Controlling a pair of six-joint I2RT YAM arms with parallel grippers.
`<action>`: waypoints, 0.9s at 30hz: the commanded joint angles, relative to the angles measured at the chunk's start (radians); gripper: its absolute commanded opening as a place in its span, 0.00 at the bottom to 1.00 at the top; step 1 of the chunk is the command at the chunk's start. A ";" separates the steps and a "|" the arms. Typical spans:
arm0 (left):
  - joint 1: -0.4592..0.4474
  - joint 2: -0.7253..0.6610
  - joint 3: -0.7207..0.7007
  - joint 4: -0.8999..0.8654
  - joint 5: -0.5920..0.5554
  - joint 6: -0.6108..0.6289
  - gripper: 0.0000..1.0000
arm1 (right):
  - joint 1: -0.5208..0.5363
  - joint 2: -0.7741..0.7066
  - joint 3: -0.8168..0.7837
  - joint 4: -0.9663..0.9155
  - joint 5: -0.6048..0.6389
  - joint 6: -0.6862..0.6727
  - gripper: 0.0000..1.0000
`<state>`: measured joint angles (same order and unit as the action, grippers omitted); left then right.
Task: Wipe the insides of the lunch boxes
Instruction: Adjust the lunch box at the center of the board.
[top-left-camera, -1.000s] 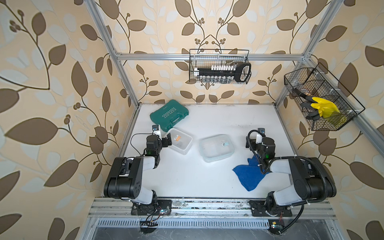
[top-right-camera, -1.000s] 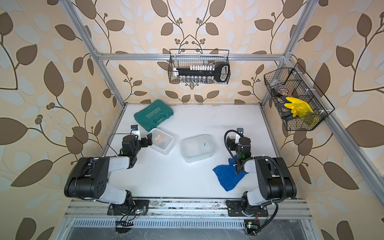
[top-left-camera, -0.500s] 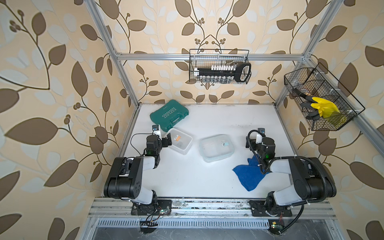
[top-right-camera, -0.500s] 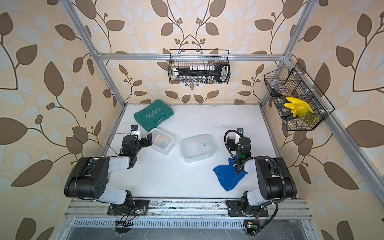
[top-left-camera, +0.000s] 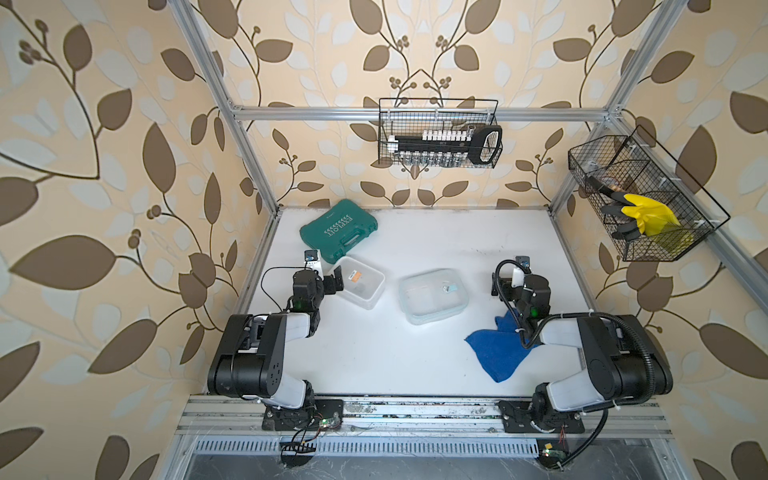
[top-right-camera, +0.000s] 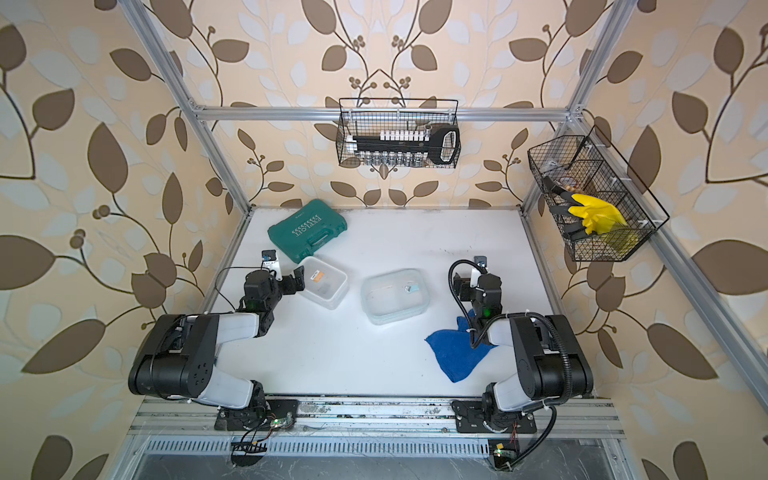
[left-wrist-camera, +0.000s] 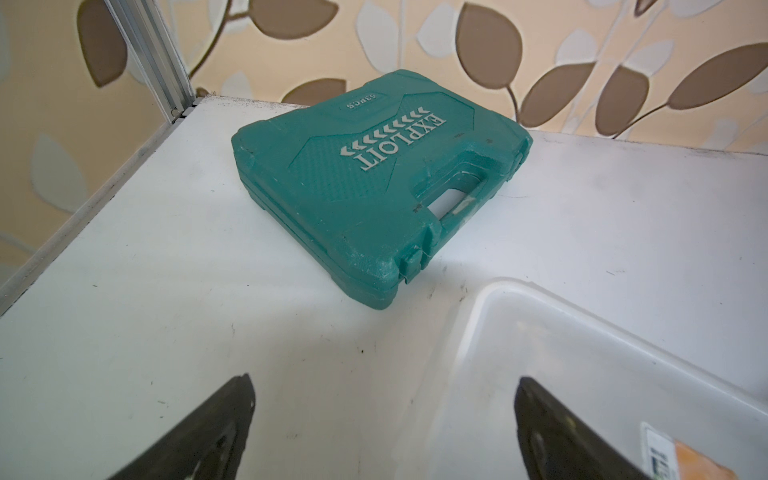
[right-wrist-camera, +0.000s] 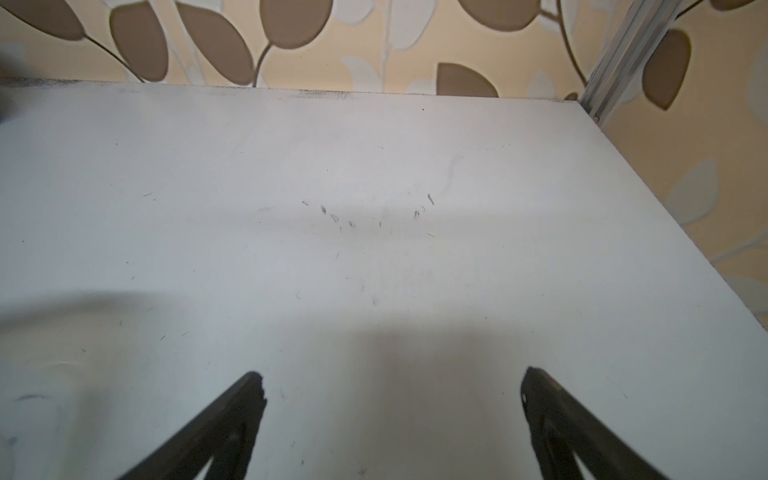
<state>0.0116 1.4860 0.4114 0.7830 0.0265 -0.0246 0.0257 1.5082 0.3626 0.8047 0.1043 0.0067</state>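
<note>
In both top views the deep clear lunch box (top-left-camera: 360, 283) (top-right-camera: 325, 286) sits left of centre, and the wider divided lunch box (top-left-camera: 433, 296) (top-right-camera: 395, 296) sits to its right. My left gripper (top-left-camera: 334, 284) (top-right-camera: 297, 282) is open at the deep box's left corner. In the left wrist view the left gripper (left-wrist-camera: 384, 415) straddles that corner of the box (left-wrist-camera: 602, 374), one finger over its inside. A blue cloth (top-left-camera: 496, 353) (top-right-camera: 457, 353) lies partly under my right arm. My right gripper (top-left-camera: 515, 277) (right-wrist-camera: 392, 399) is open over bare table, right of the divided box.
A green tool case (top-left-camera: 338, 228) (left-wrist-camera: 374, 187) lies just behind the deep box near the back-left corner. A wire basket (top-left-camera: 438, 137) hangs on the back wall, and another basket (top-left-camera: 640, 203) with a yellow glove hangs on the right wall. Aluminium frame posts stand at the corners.
</note>
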 joint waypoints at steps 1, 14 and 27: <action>-0.016 0.007 -0.015 -0.060 0.002 0.036 0.99 | -0.005 -0.002 0.015 0.006 -0.015 0.002 0.98; -0.123 -0.309 0.407 -0.924 -0.062 -0.345 0.99 | -0.026 -0.208 0.440 -0.880 -0.242 0.230 0.98; -0.508 -0.407 0.309 -1.060 -0.071 -0.611 0.99 | 0.066 -0.266 0.272 -0.765 -0.604 0.653 0.87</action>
<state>-0.4244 1.0706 0.7464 -0.2409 -0.0525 -0.5362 0.0658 1.2297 0.6823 0.0116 -0.3946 0.5163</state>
